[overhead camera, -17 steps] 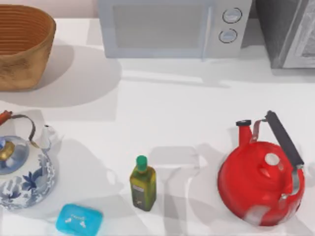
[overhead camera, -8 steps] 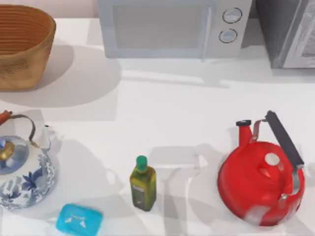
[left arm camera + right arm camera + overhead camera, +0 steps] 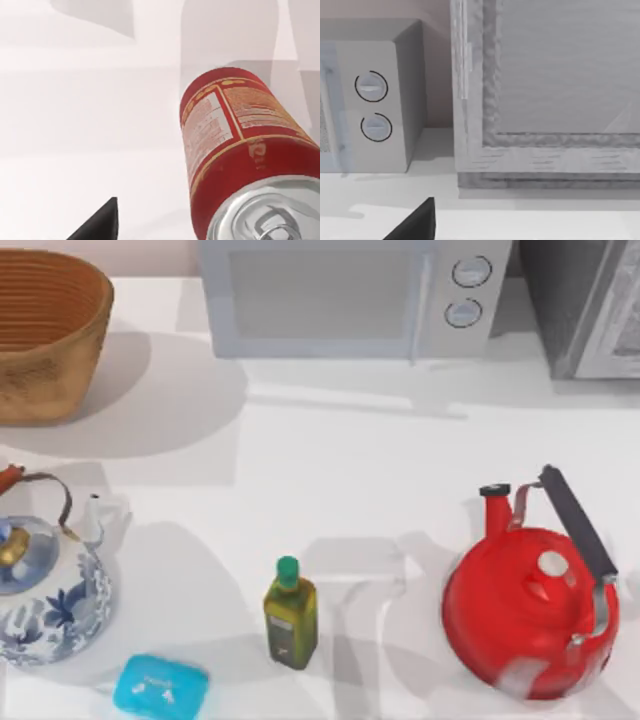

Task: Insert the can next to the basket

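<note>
Over on the left, the wicker basket sits at the bench's far corner, the bench beside it bare. Below it stands the blue-and-white teapot, then a blue soap box, the green-capped oil bottle mid-bench, and the red kettle on the right, with the microwave along the back. The red can looms close in the left wrist view, standing on the bench; whether the left gripper's fingers hold it, I cannot tell. The right wrist camera looks toward the microwave, a dark fingertip low in its frame; its fingers' state I cannot tell either.
</note>
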{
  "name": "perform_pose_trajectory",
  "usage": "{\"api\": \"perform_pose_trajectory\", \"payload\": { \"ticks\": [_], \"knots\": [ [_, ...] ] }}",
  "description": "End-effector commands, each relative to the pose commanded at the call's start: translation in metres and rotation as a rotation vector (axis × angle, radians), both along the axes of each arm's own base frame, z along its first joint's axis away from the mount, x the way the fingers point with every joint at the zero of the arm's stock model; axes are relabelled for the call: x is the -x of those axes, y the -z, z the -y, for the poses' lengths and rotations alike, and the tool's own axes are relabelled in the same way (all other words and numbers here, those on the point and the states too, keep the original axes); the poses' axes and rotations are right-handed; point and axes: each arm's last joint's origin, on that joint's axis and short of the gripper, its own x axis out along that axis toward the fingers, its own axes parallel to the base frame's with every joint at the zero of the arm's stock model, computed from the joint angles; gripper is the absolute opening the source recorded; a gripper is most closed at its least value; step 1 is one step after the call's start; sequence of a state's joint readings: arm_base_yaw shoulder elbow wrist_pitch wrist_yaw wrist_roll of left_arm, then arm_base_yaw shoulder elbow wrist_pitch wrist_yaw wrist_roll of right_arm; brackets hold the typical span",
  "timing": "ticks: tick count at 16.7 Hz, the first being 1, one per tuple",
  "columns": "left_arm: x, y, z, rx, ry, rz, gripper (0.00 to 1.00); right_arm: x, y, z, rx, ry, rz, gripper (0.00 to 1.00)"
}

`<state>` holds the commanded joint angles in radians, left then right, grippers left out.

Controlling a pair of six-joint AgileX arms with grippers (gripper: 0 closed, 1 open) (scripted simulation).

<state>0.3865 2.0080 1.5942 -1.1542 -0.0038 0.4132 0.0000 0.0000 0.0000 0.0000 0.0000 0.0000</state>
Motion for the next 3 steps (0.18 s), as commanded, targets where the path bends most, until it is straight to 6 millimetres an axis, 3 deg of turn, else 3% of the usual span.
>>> {"api": "perform_pose_trajectory", "payload": {
  "ticks": [3],
  "knots": [
    [0.0005, -0.0153, 0.0006, -0.001, 0.001, 0.003, 1.00, 0.0000, 0.0000, 0.0000, 0.000, 0.000, 0.000, 1.00]
  ]
}}
